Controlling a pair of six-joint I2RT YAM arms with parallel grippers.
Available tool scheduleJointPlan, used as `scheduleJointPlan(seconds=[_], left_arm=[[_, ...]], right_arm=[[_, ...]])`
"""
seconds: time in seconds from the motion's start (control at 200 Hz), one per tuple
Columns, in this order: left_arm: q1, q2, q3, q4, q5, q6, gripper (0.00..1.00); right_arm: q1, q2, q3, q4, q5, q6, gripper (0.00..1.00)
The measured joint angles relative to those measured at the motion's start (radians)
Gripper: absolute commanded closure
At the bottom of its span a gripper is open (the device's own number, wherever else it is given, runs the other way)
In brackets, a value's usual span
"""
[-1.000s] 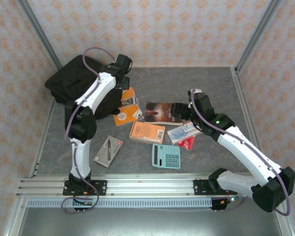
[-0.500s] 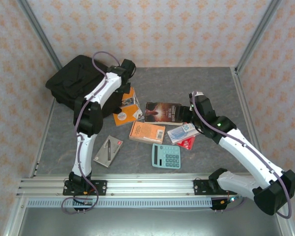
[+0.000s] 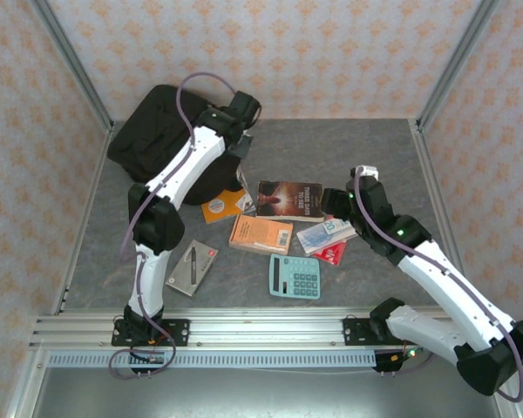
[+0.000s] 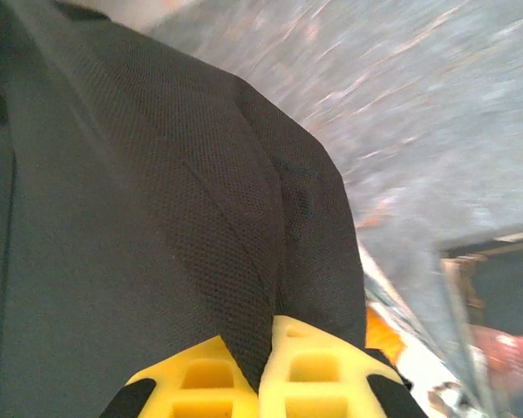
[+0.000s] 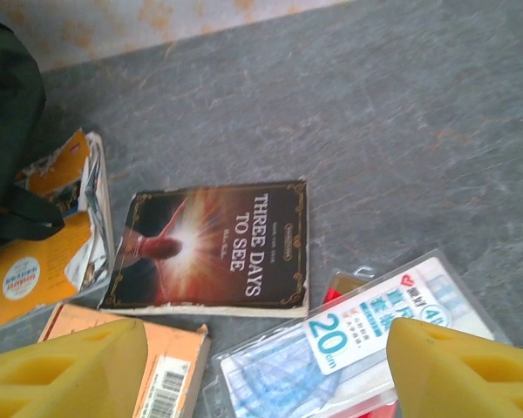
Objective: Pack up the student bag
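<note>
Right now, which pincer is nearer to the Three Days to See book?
Right. The right pincer hovers open beside the Three Days to See book; the left pincer is farther back-left, shut on the black backpack.

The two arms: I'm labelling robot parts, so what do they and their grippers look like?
Both the left arm and right arm have white links, black joints and a looping purple-grey cable. A green light glows on the right arm. The left gripper and right gripper have blocky yellow fingers.
</note>
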Motion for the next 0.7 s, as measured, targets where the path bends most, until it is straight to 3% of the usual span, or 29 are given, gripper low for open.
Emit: scheduleJointPlan(seconds=[0.275,0.581,0.701], left_arm=[[-0.183,-0.138,0.033,-0.011,0.090,0.121,1.00],[-0.418,-0.238,-0.209,-0.009,0.087,0.251,1.00],[-0.470,-0.267,-0.294,-0.008,0.089,0.278,1.00]], right_arm=[[0.000,-0.100,-0.013,-0.042,0.086,0.031,0.25],[-0.002,-0.165,-0.024,-0.115,0.135,0.100,0.23],[-0.021,-0.162,-0.024,-0.136,0.138,0.119,0.23]])
